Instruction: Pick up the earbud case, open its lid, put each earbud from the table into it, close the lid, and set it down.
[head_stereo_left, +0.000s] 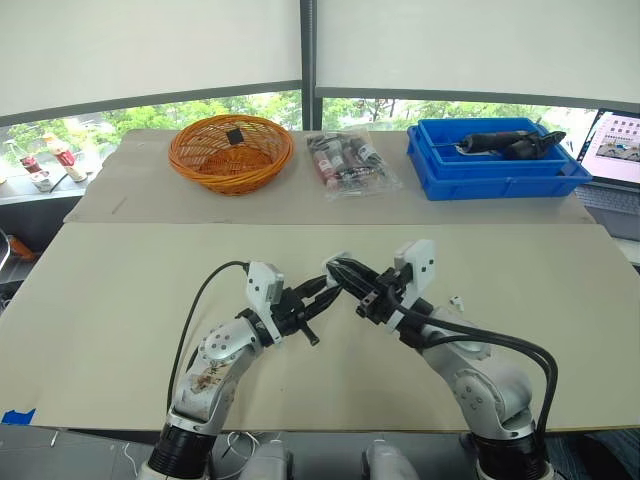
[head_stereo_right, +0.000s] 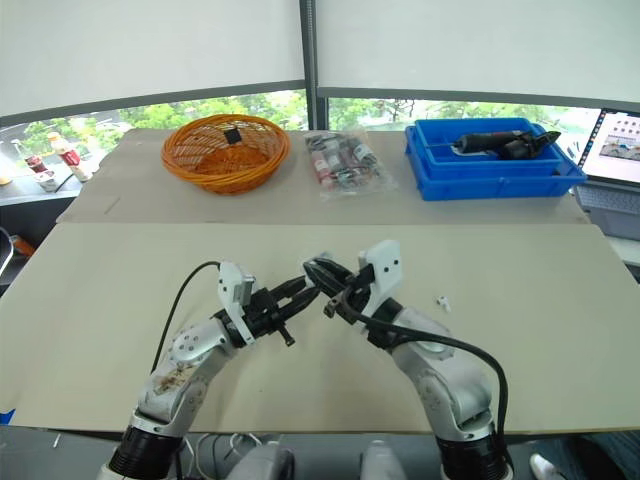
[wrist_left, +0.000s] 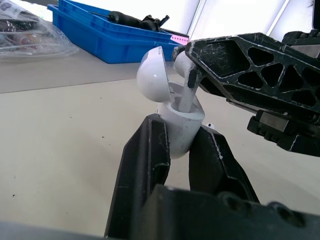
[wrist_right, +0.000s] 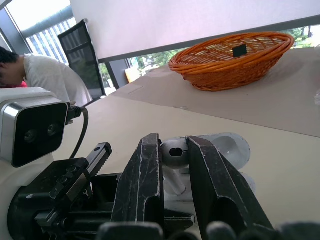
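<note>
Earbud (wrist_right: 175, 152) stem in L-held open case (wrist_left: 181, 127)

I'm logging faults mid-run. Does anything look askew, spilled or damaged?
Nothing stands out. The left claw grips the earbud case, lid open; the right claw holds an earbud at its mouth; a second earbud lies on the table.

White earbud case (wrist_left: 179, 127), lid open, 1 earbud (wrist_left: 182, 63) stem-down inside; other earbud (head_stereo_left: 455, 301) apart.
</note>
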